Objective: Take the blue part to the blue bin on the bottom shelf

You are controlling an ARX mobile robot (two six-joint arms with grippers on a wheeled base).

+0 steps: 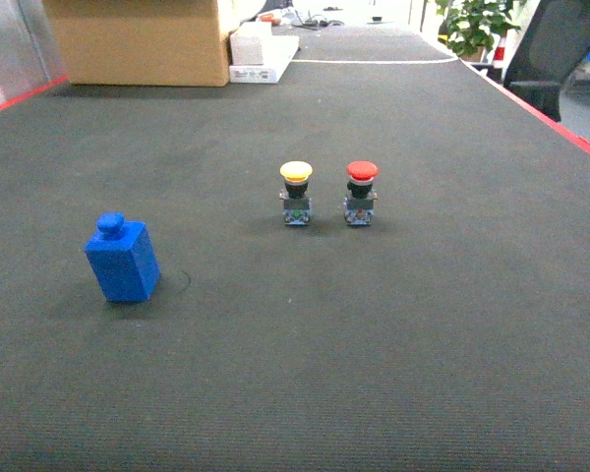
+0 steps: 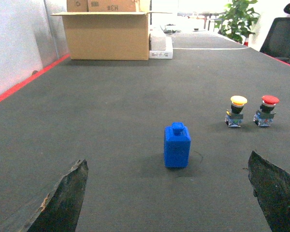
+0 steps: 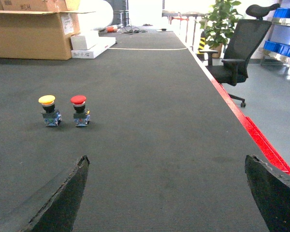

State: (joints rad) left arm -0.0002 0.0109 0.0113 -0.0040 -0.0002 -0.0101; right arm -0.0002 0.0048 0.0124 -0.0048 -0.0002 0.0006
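Your blue part stands upright on the dark mat dead ahead of the left gripper, whose jaws are spread wide to straddle it. The yellow push button and red push button sit ahead and right, close together. Your right gripper is also spread, holding nothing.

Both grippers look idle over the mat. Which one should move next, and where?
Probably the left gripper: ease it forward toward the blue part. In the left wrist view its fingers are spread wide with the part standing upright, centred ahead and untouched. The right wrist view shows only the yellow button and red button.
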